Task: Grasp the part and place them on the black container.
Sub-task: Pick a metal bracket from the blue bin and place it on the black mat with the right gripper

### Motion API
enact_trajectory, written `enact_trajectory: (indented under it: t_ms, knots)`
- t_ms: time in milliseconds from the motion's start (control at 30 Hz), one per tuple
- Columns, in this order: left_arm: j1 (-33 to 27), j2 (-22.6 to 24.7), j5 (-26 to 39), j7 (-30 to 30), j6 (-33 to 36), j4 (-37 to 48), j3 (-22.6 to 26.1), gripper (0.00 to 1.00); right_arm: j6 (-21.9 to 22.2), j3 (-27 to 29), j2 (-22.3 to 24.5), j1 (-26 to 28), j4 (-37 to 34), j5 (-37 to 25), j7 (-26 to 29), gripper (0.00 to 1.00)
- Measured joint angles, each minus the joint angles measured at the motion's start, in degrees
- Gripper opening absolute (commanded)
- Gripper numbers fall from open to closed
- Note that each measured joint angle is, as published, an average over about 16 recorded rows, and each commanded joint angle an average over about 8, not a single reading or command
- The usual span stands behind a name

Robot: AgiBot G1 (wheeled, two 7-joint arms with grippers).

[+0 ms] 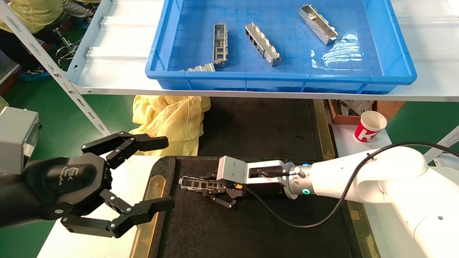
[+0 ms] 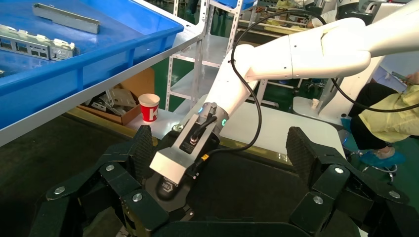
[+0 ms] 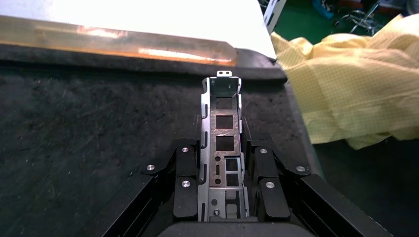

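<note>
Partly hidden by clamping right gripper [image 3: 223, 190] fingers, part [image 3: 221, 143] over black container [image 1: 251, 229]; left gripper [image 1: 157, 175] fingers apart.

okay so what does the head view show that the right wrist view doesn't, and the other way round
Only the head view shows the deep blue plastic bin holding more silver parts, the red and white paper cup, and the open black left gripper beside the tray. Only the right wrist view shows the finger pads pressing both long sides of the silver sheet-metal part. Both show that part, the flat black tray and the yellow cloth.
</note>
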Motion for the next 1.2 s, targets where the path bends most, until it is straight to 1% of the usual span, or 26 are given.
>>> enact_trajectory:
  t_ms: [300, 1100, 1133, 1200]
  knots:
    - [0.0, 0.0, 0.0, 0.0, 0.0, 0.0, 0.0, 1.0, 1.22, -1.31, -0.91, -0.49, -0.56, 0.89, -0.42, 0.0]
    - [0.0, 0.0, 0.0, 0.0, 0.0, 0.0, 0.0, 1.0, 8.51, -9.42, -1.47, -2.62, 4.88, 6.44, 3.1, 0.01]
    - [0.0, 0.0, 0.0, 0.0, 0.0, 0.0, 0.0, 1.0, 8.82, -9.79, -1.47, -2.65, 5.05, 6.71, 3.2, 0.05]
    - [0.0, 0.0, 0.0, 0.0, 0.0, 0.0, 0.0, 1.0, 9.42, -10.53, -1.47, -2.68, 5.38, 7.24, 3.38, 0.29]
